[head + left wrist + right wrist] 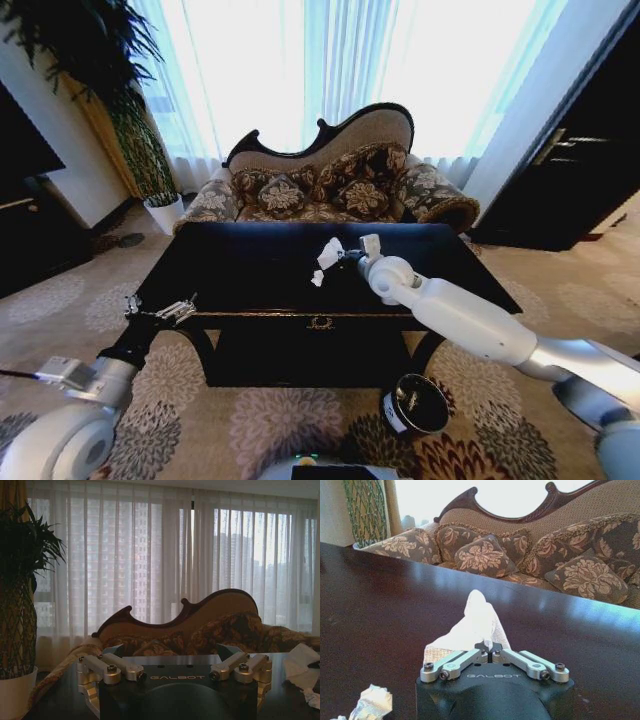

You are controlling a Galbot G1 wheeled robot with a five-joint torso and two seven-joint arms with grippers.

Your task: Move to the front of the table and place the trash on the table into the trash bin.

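Head view, desk [250,270]: black, glossy.
Right pincer [489,647]: clenched on white tissue [475,622].
Left pincer [160,310]: released, at desk corner.
Trash bin [415,405]: on floor.

Glossy black table [250,270] with curved legs and a gold emblem on its front edge, directly before me. Crumpled white tissue [475,625], upright and peaked, pinched at its base by my right gripper [491,652] over the tabletop's middle. A small white scrap [317,278] lies just beside it. Dark cylindrical trash bin [415,405], white label on its side, stands on the carpet below the table's front right corner.
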